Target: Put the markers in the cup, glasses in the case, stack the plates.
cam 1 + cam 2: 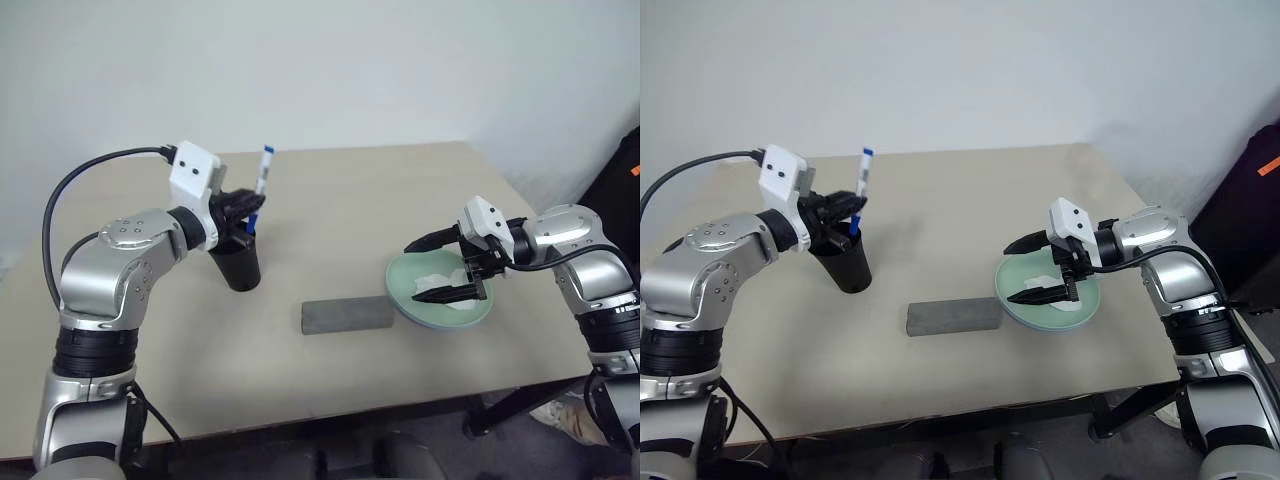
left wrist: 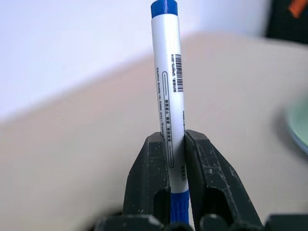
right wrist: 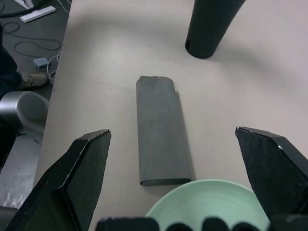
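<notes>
A white marker point(image 1: 264, 172) with blue ends stands upright, and my left gripper point(image 1: 246, 206) is shut on its lower part. In the left wrist view the marker point(image 2: 168, 96) is pinched between both black fingers point(image 2: 150, 178). Its lower blue end hangs just over the mouth of the black cup point(image 1: 238, 264). The grey case point(image 1: 345, 315) lies shut at the table's middle front. The mint green plate point(image 1: 405, 290) lies to its right, with my right gripper point(image 1: 428, 268) open just above it, holding nothing. The glasses are out of view.
A crumpled white tissue point(image 1: 436, 283) lies on the green plate under the right gripper. The right wrist view looks past the plate's rim point(image 3: 211, 202) along the case point(image 3: 161, 130) to the cup point(image 3: 211, 24). The table's right edge is close behind the right arm.
</notes>
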Tool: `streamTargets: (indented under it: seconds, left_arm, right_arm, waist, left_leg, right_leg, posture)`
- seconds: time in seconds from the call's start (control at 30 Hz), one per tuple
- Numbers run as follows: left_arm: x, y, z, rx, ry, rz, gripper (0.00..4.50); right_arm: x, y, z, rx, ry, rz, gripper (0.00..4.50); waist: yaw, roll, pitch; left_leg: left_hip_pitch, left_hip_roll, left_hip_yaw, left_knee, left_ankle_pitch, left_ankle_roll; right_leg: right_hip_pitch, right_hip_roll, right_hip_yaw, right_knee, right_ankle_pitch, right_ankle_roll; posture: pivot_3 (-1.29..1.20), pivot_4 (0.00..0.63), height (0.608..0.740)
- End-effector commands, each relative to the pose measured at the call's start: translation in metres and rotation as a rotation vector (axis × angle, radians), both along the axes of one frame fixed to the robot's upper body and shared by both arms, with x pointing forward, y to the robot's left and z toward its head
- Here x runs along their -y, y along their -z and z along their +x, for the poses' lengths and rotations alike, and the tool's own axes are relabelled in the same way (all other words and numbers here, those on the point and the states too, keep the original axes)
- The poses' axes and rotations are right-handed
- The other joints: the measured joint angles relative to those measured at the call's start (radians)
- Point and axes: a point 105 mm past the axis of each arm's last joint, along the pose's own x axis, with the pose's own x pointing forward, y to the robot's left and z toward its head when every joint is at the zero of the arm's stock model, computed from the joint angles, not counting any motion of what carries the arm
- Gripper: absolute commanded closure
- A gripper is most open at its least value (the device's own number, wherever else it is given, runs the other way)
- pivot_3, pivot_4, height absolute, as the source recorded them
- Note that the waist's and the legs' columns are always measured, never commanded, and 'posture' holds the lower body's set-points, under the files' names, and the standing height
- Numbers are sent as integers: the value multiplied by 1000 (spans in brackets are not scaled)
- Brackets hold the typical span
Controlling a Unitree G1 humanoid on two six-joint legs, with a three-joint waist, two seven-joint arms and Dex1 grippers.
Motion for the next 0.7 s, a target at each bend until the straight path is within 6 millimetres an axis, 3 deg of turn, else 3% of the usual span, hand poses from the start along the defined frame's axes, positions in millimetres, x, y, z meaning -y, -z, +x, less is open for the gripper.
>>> streamTargets:
  seconds: [0.03, 0.37, 0.7]
  left_arm:
    - [-22, -31, 5, 230, -140, -20, 4410]
    - [-32, -5, 3, 271, -174, -58, 4410]
    - [-20, 13, 1, 266, -128, -101, 4410]
  right_arm:
    - [-4, -13, 0, 51, -20, 17, 0]
    - [-3, -13, -1, 49, -19, 21, 0]
    - [-4, -14, -1, 51, -19, 27, 0]
  waist:
    - [4, 0, 0]
    - [26, 0, 0]
    - [28, -1, -1]
  left_leg:
    - [0, 0, 0, 0, 0, 0]
    - [0, 0, 0, 0, 0, 0]
    - [0, 0, 1, 1, 0, 0]
  right_leg:
    - [0, 0, 0, 0, 0, 0]
    - [0, -1, -2, 0, 2, -2]
    - [0, -2, -2, 0, 2, -2]
  posture:
    - [0, 0, 738]
    - [0, 0, 738]
    - [0, 0, 738]
